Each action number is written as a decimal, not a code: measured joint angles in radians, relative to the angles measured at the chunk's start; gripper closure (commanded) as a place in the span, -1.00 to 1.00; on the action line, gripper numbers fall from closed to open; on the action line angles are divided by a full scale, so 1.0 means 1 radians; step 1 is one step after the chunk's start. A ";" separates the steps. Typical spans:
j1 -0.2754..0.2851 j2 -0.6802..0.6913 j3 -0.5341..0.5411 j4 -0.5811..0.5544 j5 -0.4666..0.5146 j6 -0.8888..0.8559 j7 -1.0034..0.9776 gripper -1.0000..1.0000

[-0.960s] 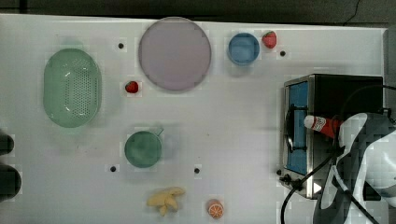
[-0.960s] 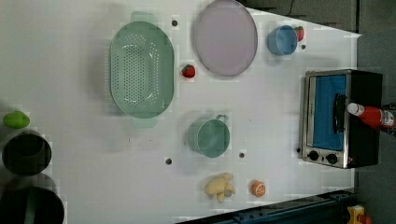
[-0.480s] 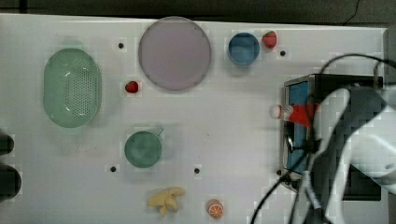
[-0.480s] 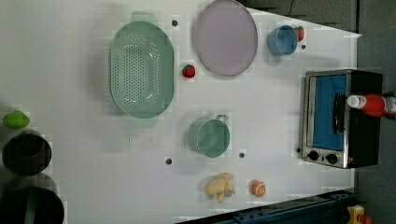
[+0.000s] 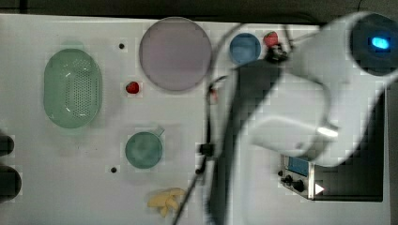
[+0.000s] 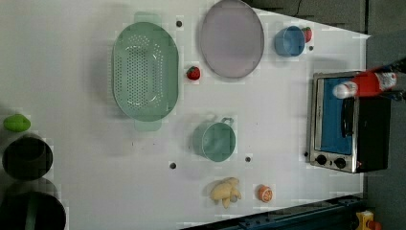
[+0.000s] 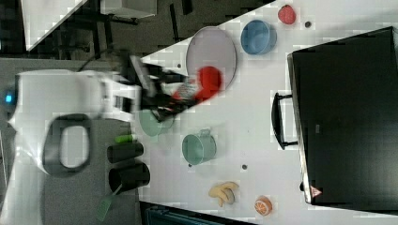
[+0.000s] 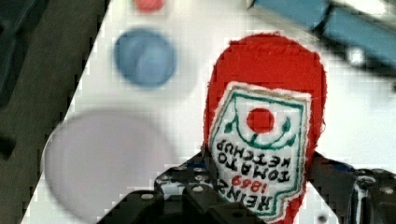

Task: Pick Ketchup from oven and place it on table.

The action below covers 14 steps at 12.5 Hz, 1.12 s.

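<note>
One bottle: the ketchup [image 8: 266,140] is carried clear of the oven [image 6: 347,122], held aloft above the table [image 6: 277,120].
Grip: the gripper [image 8: 254,186] is seen partly closed around the bottle's labelled body, jaws pressed on either side.
Position: in the right view, the bottle [image 7: 199,86] is seen before the lilac plate [image 7: 213,54].
Step in hand: a bare patch of tabletop should be chosen, well apart from the plate and blue bowl [image 8: 145,57].
Advice: lowering is best done slowly, and the bottle released only once it is resting.

Dark grey floor [image 7: 141,28] beyond the white surface, second white tabletop [image 7: 47,18] nearby, even overhead light
</note>
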 measured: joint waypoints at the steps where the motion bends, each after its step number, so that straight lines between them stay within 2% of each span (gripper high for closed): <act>1: 0.022 -0.017 0.048 -0.017 0.008 0.006 0.000 -0.20; 4: 0.076 -0.024 0.162 -0.072 -0.014 0.030 0.000 -0.20; 7: 0.123 -0.030 0.182 -0.271 -0.049 0.227 0.000 -0.20; 9: 0.107 -0.003 0.169 -0.442 -0.066 0.286 0.000 -0.20; 10: 0.105 0.032 0.145 -0.493 -0.055 0.329 0.000 -0.20; 12: 0.084 0.064 0.122 -0.556 -0.054 0.393 0.000 -0.20; 14: 0.077 0.074 0.117 -0.565 -0.051 0.441 0.000 -0.20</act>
